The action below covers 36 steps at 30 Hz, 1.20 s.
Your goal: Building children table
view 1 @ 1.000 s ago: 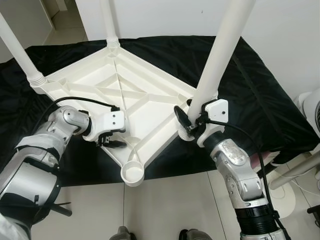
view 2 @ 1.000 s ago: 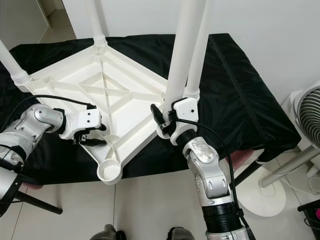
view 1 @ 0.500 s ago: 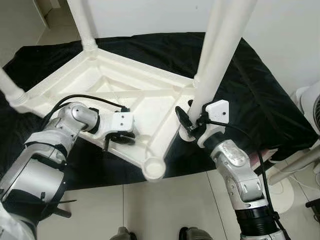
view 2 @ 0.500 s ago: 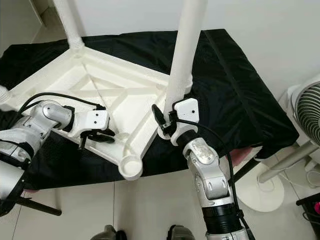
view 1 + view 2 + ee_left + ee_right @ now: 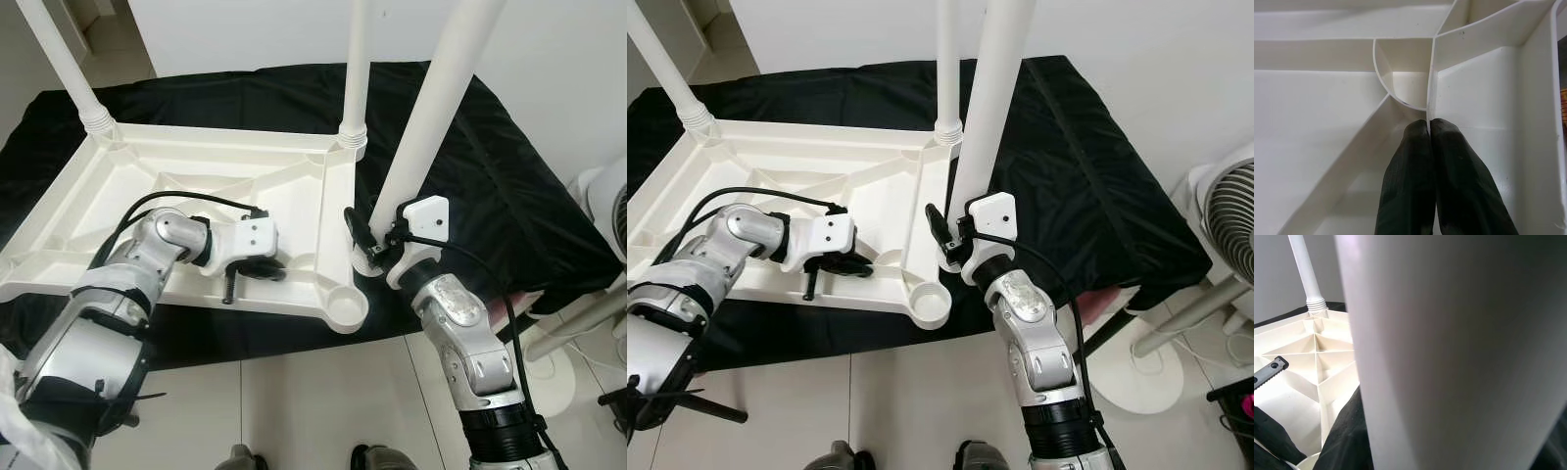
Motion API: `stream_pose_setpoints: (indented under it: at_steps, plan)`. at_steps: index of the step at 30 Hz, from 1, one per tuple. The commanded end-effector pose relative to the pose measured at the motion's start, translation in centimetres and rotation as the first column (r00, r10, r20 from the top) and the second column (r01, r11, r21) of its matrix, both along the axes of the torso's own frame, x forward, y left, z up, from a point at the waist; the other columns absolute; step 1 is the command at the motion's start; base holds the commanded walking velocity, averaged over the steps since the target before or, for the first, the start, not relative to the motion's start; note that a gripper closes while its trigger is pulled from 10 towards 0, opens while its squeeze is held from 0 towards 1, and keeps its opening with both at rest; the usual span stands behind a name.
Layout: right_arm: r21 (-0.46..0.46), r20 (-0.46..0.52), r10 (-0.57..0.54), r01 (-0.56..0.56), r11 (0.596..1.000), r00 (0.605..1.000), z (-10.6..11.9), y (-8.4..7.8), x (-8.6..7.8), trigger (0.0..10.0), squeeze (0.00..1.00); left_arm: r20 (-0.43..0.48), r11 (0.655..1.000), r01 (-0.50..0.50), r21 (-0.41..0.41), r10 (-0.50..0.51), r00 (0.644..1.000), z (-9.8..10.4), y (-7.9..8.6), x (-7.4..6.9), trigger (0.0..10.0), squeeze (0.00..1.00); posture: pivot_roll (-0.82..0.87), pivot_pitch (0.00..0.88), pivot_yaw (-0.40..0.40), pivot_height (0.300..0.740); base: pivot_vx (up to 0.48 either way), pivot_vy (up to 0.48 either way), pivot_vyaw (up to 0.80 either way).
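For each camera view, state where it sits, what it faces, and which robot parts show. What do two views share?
Eye views: on the head, looking down at the tabletop; both arms show.
Left wrist: along the left gripper, pinching a rib.
Right wrist: close against the leg held by the right gripper.
Both eyes share the scene.

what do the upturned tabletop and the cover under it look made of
Tabletop: looks like moulded white plastic, smooth with a slight sheen, going by the thin stiffening ribs underneath. Cover: probably a thin black synthetic fabric, matte and creased.
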State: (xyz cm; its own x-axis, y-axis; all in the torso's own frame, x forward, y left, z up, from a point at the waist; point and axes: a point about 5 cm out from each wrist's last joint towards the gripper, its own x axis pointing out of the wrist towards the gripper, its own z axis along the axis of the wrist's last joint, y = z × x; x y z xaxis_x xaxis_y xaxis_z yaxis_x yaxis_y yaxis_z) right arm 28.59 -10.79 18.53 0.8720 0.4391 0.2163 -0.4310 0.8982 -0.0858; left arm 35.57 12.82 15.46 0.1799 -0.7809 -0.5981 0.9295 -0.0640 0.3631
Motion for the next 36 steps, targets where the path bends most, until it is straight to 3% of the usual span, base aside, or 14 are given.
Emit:
stream_pose_setpoints:
  at_steps: [1, 4, 5, 6, 9, 12, 13, 14, 15, 20, 24, 30, 32, 36]
  plan:
    - [0.007, 0.008, -0.002, 0.002, 1.0, 1.0, 0.2, 0.1, 0.1, 10.0, 0.0, 0.155, 0.951, -0.281, -0.129, 0.3, 0.941, -1.0, 0.1, 1.2, 10.0, 0.0, -0.1, 0.1, 0.062, 0.74, 0.0, 0.0, 0.0]
    - [0.008, 0.008, -0.002, 0.002, 1.0, 1.0, 0.2, 0.2, 0.2, 10.0, 0.0, 0.161, 0.949, -0.286, -0.135, 0.306, 0.938, -1.0, 0.0, 1.2, 10.0, 0.0, -0.1, 0.1, 0.062, 0.74, 0.0, 0.0, 0.0]
    - [0.011, 0.005, -0.012, 0.012, 1.0, 1.0, 0.2, 0.1, 0.2, 10.0, 0.0, 0.161, 0.926, -0.32, -0.199, 0.353, 0.922, -0.6, -0.4, 1.5, 10.0, 0.0, -0.11, 0.106, 0.058, 0.74, 0.0, 0.0, 0.0]
    - [0.012, 0.004, -0.018, 0.018, 1.0, 1.0, 0.2, 0.0, 0.2, 10.0, 0.0, 0.162, 0.907, -0.349, -0.234, 0.391, 0.906, -0.3, -0.5, 1.8, 10.0, 1.0, -0.11, 0.106, 0.058, 0.74, 0.0, 0.0, 0.0]
    - [0.015, 0.002, -0.024, 0.024, 1.0, 1.0, 0.2, -0.1, 0.3, 10.0, 0.0, 0.127, 0.886, -0.368, -0.282, 0.415, 0.901, 0.1, -0.5, 1.9, 10.0, 1.0, -0.11, 0.113, 0.055, 0.74, 0.0, 0.0, 0.0]
    - [0.016, 0.002, -0.025, 0.025, 1.0, 1.0, 0.2, -0.1, 0.3, 10.0, 0.0, 0.171, 0.872, -0.391, -0.295, 0.451, 0.876, 0.5, -0.3, 2.2, 10.0, 1.0, -0.11, 0.113, 0.055, 0.74, 0.0, 0.0, 0.0]
    - [0.018, 0.001, -0.024, 0.024, 1.0, 1.0, 0.2, -0.1, 0.3, 10.0, 0.0, 0.191, 0.866, -0.39, -0.312, 0.459, 0.868, 0.9, -0.1, 2.3, 10.0, 0.23, -0.11, 0.113, 0.055, 0.74, 0.0, 0.0, 0.0]
    - [0.018, 0.001, -0.024, 0.024, 1.0, 1.0, 0.2, -0.1, 0.3, 10.0, 0.0, 0.191, 0.866, -0.39, -0.312, 0.459, 0.868, 0.9, -0.1, 2.3, 10.0, 0.23, -0.11, 0.113, 0.055, 0.74, 0.0, 0.0, 0.0]
    - [0.017, 0.001, -0.024, 0.024, 1.0, 1.0, 0.2, -0.1, 0.3, 10.0, 0.0, 0.196, 0.861, -0.39, -0.327, 0.465, 0.863, 1.3, 0.0, 2.4, 10.0, 0.0, -0.11, 0.12, 0.057, 0.74, 0.0, 0.0, 0.0]
    - [0.022, -0.002, -0.029, 0.029, 0.999, 1.0, 0.2, -0.1, 0.3, 10.0, 0.0, 0.156, 0.824, -0.392, -0.41, 0.487, 0.86, 2.8, 0.7, 2.5, 10.0, 0.0, -0.1, 0.122, 0.06, 0.74, 0.0, 0.0, 0.0]
    - [0.031, -0.009, -0.059, 0.059, 0.998, 0.998, -0.1, -0.4, 0.5, 10.0, 0.0, 0.063, 0.741, -0.414, -0.528, 0.521, 0.851, 4.4, 1.4, 2.3, 10.0, 0.0, -0.09, 0.121, 0.061, 0.74, 0.0, 0.0, 0.0]
    - [0.049, -0.026, -0.1, 0.101, 0.994, 0.995, -0.3, -0.9, 0.9, 10.0, 0.0, 0.049, 0.713, -0.405, -0.572, 0.523, 0.851, 4.7, 1.3, 1.3, 10.0, 0.0, -0.08, 0.118, 0.059, 0.74, 0.0, 0.0, 0.0]
    - [0.052, -0.032, -0.11, 0.112, 0.992, 0.993, -0.4, -1.1, 1.0, 10.0, 0.0, 0.074, 0.726, -0.402, -0.558, 0.526, 0.847, 4.5, 1.2, 0.8, 10.0, 0.0, -0.08, 0.116, 0.058, 0.74, 0.0, 0.0, 0.0]
    - [0.049, -0.041, -0.134, 0.136, 0.99, 0.99, -0.6, -1.4, 1.2, 10.0, 0.0, 0.003, 0.699, -0.419, -0.579, 0.516, 0.857, 3.8, 1.0, -0.4, 10.0, 0.0, -0.07, 0.113, 0.059, 0.74, 0.0, 0.0, 0.0]
